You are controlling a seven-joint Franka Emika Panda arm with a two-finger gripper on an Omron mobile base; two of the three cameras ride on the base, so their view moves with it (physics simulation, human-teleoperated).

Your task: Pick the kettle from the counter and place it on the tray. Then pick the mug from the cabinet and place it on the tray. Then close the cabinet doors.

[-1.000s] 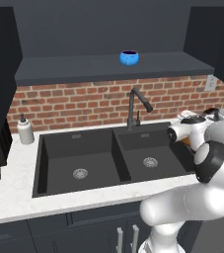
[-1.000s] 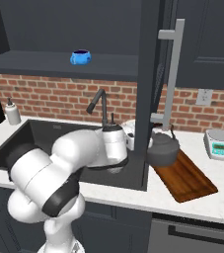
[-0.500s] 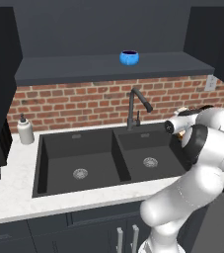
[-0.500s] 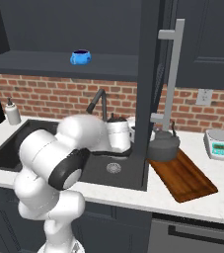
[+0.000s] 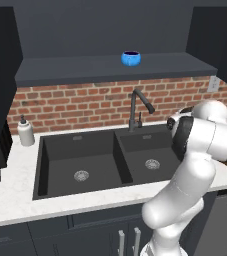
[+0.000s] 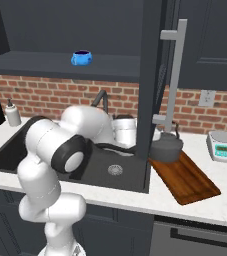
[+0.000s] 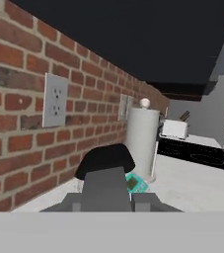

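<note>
The dark grey kettle [image 6: 166, 148] is held in my gripper just above the far left end of the brown wooden tray [image 6: 190, 180], on the white counter [image 6: 220, 205]. In the hand view my gripper [image 7: 107, 200] sits right at the kettle. Its two fingers [image 7: 73, 200] press against a grey part of the kettle [image 7: 103, 185], and a black rounded part rises behind. In the right base view the hand is hidden behind the open cabinet door [image 6: 152, 75]. The blue mug [image 5: 131, 58] [image 6: 81, 57] rests on the cabinet's dark shelf [image 5: 85, 67].
The sink [image 5: 100, 160] and tap [image 5: 137, 105] lie left of the tray. A white pump bottle [image 5: 25, 132] stands far left. A white and teal scale [image 6: 222, 145] sits right of the tray. Along the brick wall are a paper towel roll [image 7: 142, 141] and a toaster [image 7: 175, 128].
The arm's elbow and upper links have swung round and risen toward the right, while the hand stays by the kettle. The kettle has moved up a little with the hand.
</note>
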